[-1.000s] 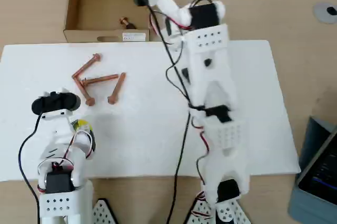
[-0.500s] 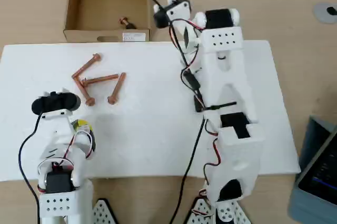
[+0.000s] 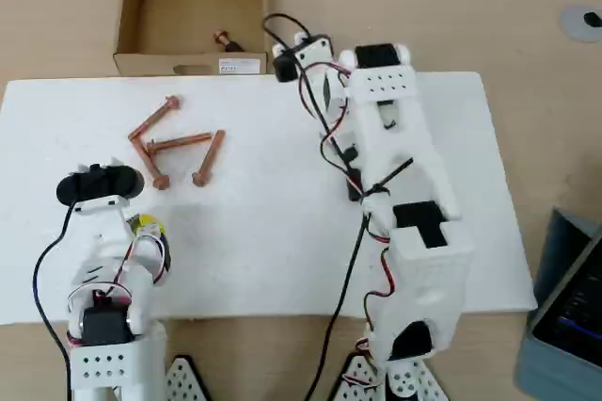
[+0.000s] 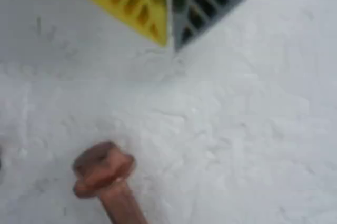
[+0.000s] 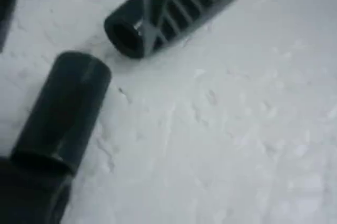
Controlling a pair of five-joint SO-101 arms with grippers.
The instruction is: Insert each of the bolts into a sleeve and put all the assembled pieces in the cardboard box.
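Note:
Several copper bolts (image 3: 179, 144) lie scattered on the white mat (image 3: 254, 232), left of centre. My left gripper (image 4: 171, 40) is shut with nothing in it, its yellow and grey fingers meeting just above the mat near a bolt head (image 4: 102, 169). In the high view it sits at the front left (image 3: 146, 226). My right gripper (image 5: 152, 34) hangs low over the mat with its dark ribbed fingers together, their tip right by the open end of a black sleeve (image 5: 124, 34). A second sleeve (image 5: 63, 113) lies beside it. The cardboard box (image 3: 127, 15) holds one assembled piece (image 3: 226, 41).
The right arm (image 3: 386, 109) stretches over the mat's right half and partly hides the sleeves from above. The box stands off the mat's far edge. A grey bin (image 3: 569, 316) sits at the right edge of the table.
The right arm has drawn back from over the box and lowered its gripper to the mat near the sleeves. The left arm and the bolts have not moved.

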